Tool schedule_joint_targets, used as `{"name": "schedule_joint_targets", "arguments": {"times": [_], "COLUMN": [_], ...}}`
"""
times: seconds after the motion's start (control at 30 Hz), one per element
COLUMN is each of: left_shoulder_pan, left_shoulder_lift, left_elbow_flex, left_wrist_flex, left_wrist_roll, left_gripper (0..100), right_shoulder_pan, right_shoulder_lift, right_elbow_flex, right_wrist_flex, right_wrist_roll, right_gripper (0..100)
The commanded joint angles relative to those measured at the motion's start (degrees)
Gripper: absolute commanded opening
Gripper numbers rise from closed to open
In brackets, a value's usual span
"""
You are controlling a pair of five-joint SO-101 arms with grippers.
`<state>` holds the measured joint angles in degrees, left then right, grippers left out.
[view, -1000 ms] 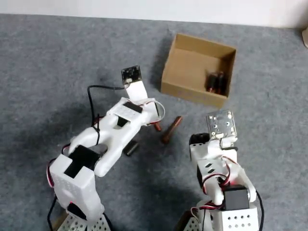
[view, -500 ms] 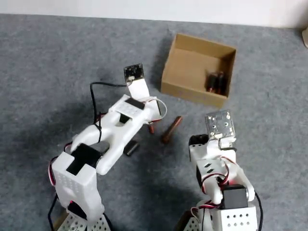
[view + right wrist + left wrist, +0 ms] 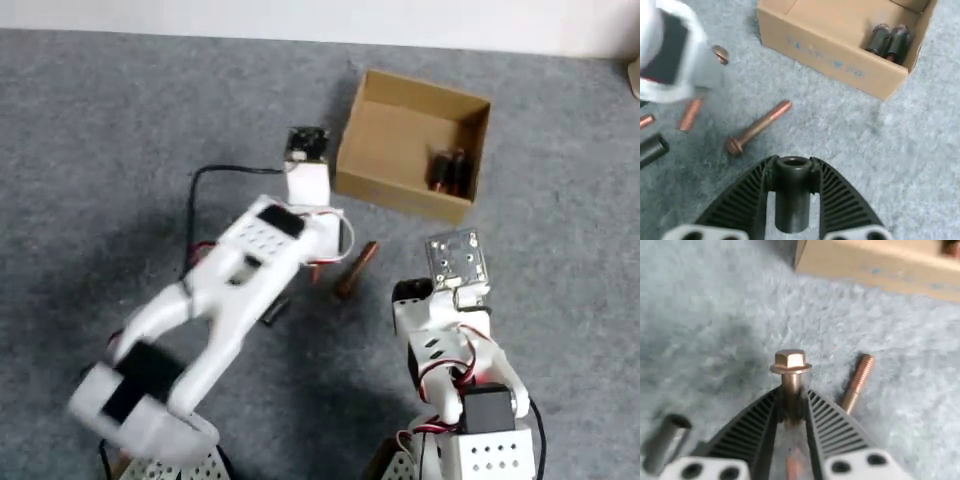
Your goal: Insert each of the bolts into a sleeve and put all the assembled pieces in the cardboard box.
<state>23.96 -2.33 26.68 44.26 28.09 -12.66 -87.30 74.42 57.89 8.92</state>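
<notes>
A copper bolt [image 3: 790, 363] is clamped by its shank in the left gripper [image 3: 792, 401]. A black sleeve [image 3: 791, 200] is clasped tightly in the right gripper [image 3: 792, 174].

Table [image 3: 100, 120]: grey, carpet-like covering across whole surface.

Cardboard box [image 3: 400, 192]: sits flat on covering, open top up, corners turned slightly off table's edges.

Bolt [image 3: 355, 268]: copper-coloured, lies loose on its side just off box's near long wall, apart from it. Threaded end points toward box, hex head points away.

Sleeve [image 3: 275, 310]: black tube on its side, farther from box than bolt, beyond bolt's head end, not touching bolt.
</notes>
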Motion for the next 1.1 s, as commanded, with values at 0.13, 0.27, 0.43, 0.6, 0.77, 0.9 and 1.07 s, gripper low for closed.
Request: {"name": "schedule_joint_targets", "arguments": {"times": [0.13,0.27,0.43,0.6,0.77,0.9,1.07], "left_shoulder_pan": [1.3,1.3,1.3,1.3,1.5,1.8,1.8], "left_shoulder_lift": [-29.4,-40.6,-49.5,-56.4,-66.2,-76.3,-87.8], "left_elbow_flex": [7.5,10.3,12.3,13.4,18.1,24.0,32.7], "left_wrist_flex": [0.3,0.3,0.3,0.3,0.3,0.3,-2.4], "left_wrist_roll": [-11.6,-13.1,-12.7,-12.7,-12.7,-12.7,-12.1], "left_gripper": [0,0,0,0,0,0,0], "right_shoulder_pan": [0.2,-0.6,-7.0,-11.6,-14.5,-16.6,-16.7], "right_shoulder_lift": [-0.7,-0.7,-0.7,-0.7,-0.7,-0.7,-0.7], "right_elbow_flex": [-0.8,-0.4,-0.7,-0.8,-0.9,-0.8,-0.5], "right_wrist_flex": [-7.5,-11.6,-12.6,-12.6,-12.7,-14.7,-16.1], "right_wrist_roll": [0.8,0.8,0.8,0.8,0.8,0.8,0.4], "right_gripper": [0.4,0.4,0.4,0.4,0.4,0.4,0.4]}}
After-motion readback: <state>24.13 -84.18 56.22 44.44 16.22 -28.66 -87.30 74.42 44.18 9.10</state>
